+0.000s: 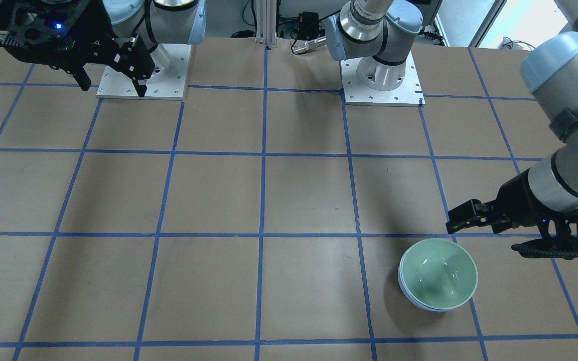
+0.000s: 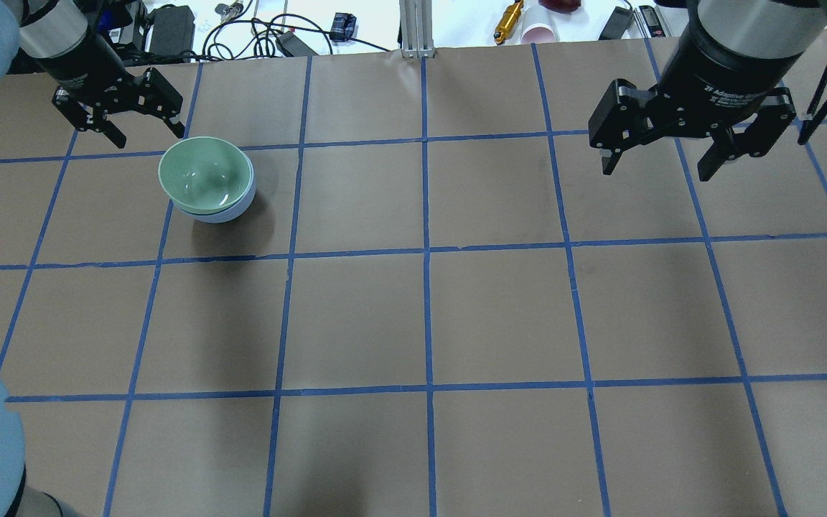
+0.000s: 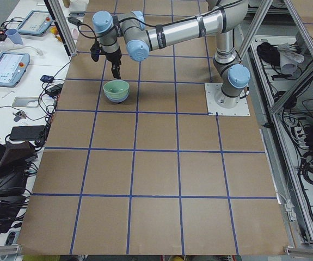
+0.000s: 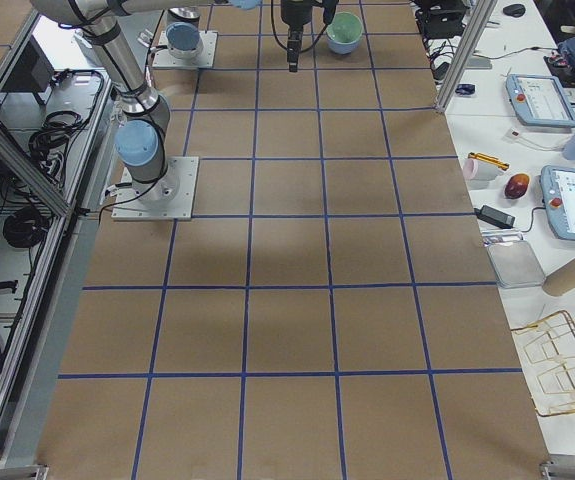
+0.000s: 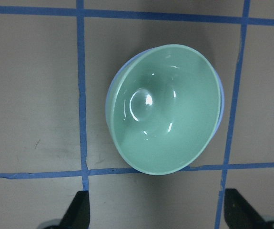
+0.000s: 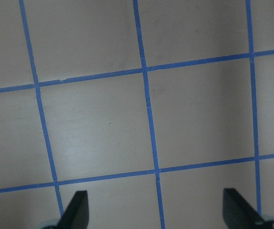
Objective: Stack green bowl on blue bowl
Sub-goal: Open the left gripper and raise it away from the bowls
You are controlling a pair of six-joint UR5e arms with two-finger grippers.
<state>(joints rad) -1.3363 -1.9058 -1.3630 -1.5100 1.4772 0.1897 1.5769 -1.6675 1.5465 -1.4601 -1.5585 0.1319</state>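
The green bowl [image 2: 205, 174] sits nested inside the blue bowl [image 2: 230, 212], whose pale rim and side show just under it. The stack also shows in the front view as green bowl [image 1: 438, 274] in blue bowl [image 1: 422, 303], and in the left wrist view as green bowl [image 5: 164, 108] with a blue edge [image 5: 109, 102]. My left gripper [image 2: 142, 136] is open and empty, hovering just beyond the bowls, apart from them. My right gripper [image 2: 656, 164] is open and empty, high over the table's far right side.
The brown table [image 2: 428, 316] carries a blue tape grid. Cables, a yellow tool [image 2: 509, 20] and a pink cup [image 2: 539, 33] lie past its far edge. Two arm base plates [image 1: 382, 85] stand at the robot's side.
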